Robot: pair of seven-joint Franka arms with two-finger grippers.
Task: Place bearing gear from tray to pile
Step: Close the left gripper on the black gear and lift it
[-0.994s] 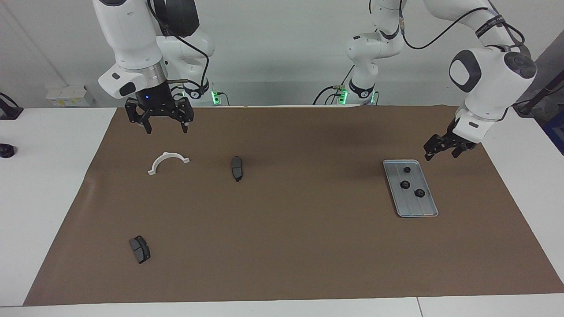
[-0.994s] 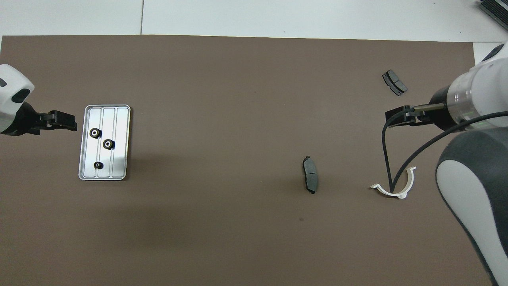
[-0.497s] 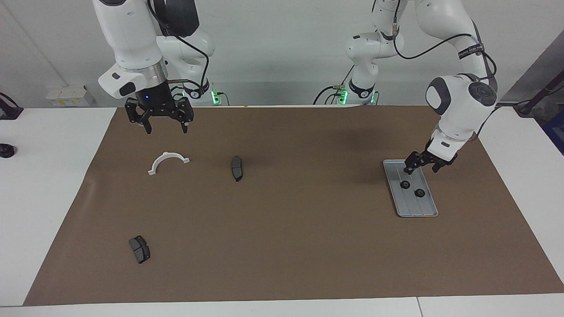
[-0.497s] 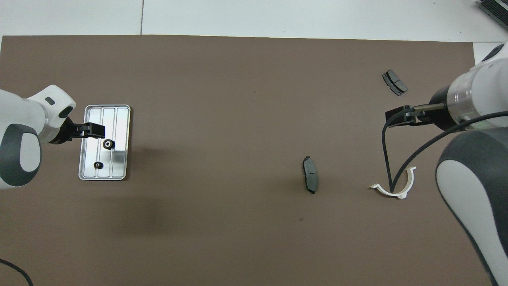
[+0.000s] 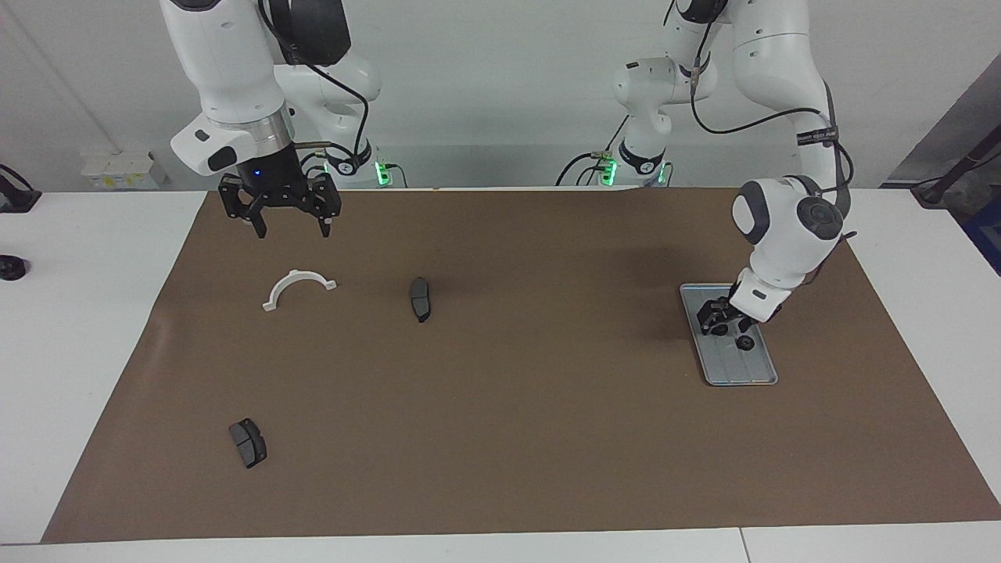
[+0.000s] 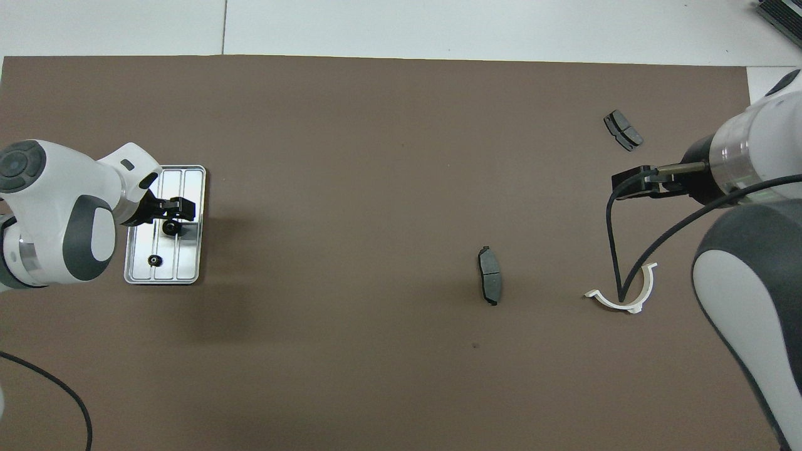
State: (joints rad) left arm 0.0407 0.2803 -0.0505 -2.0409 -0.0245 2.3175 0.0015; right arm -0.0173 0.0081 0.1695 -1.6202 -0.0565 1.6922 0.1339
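The silver tray [image 5: 743, 375] lies on the brown mat toward the left arm's end; it also shows in the overhead view [image 6: 188, 188]. Small black gears lie in it: one [image 5: 745, 342] shows in the facing view, two [image 6: 169, 228] [image 6: 153, 260] in the overhead view. My left gripper [image 5: 718, 320] [image 6: 177, 208] is open, low over the tray's middle. Toward the right arm's end lie a white half-ring bracket [image 5: 299, 288] [image 6: 603, 299] and two dark brake pads [image 5: 420, 299] [image 5: 248, 442]. My right gripper [image 5: 293, 229] [image 6: 633, 186] waits open above the mat near the bracket.
The brown mat [image 5: 508, 407] covers most of the white table. A small black object [image 5: 9, 268] sits on the bare table past the mat at the right arm's end. The right arm's cable [image 6: 611, 238] hangs over the bracket in the overhead view.
My left gripper has moved from beside the tray to over it and has come down close to the gears. The right arm has barely moved. No part has shifted.
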